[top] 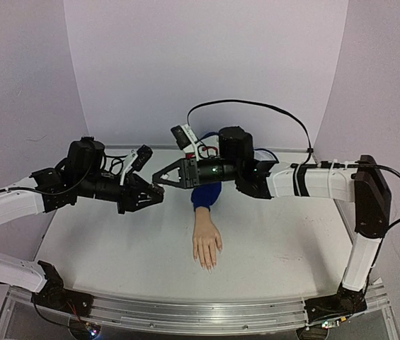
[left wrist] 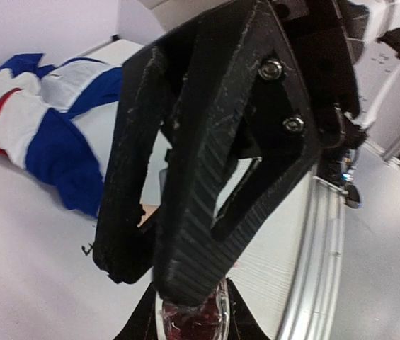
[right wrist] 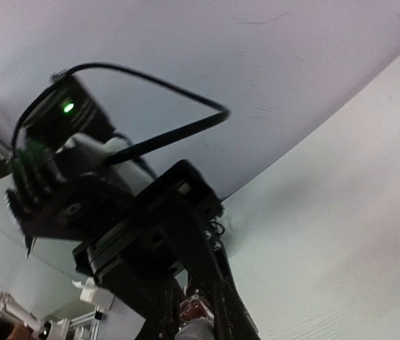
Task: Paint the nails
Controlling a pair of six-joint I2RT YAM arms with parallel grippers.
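Pincers from overhead: my left pincer (top: 154, 195) and my right pincer (top: 161, 181) meet tip to tip above the table (top: 100, 248), just left of the blue sleeve (top: 205, 195). The dummy hand (top: 207, 243) lies flat on the table with its fingers toward my bases. The nails (top: 208, 263) are at those fingertips, well apart from both pincers and too small for me to tell their colour.

From my left wrist, my left pincer is clamped on a small glass bottle (left wrist: 189, 322) of dark red polish at the bottom edge. The ribbed fingers (left wrist: 192, 212) of my right pincer come down onto its top. The sleeve, blue, white and red, lies behind.

From my right wrist, my right pincer is pressed together on the bottle's white cap (right wrist: 197, 329), with a bit of red just beyond.
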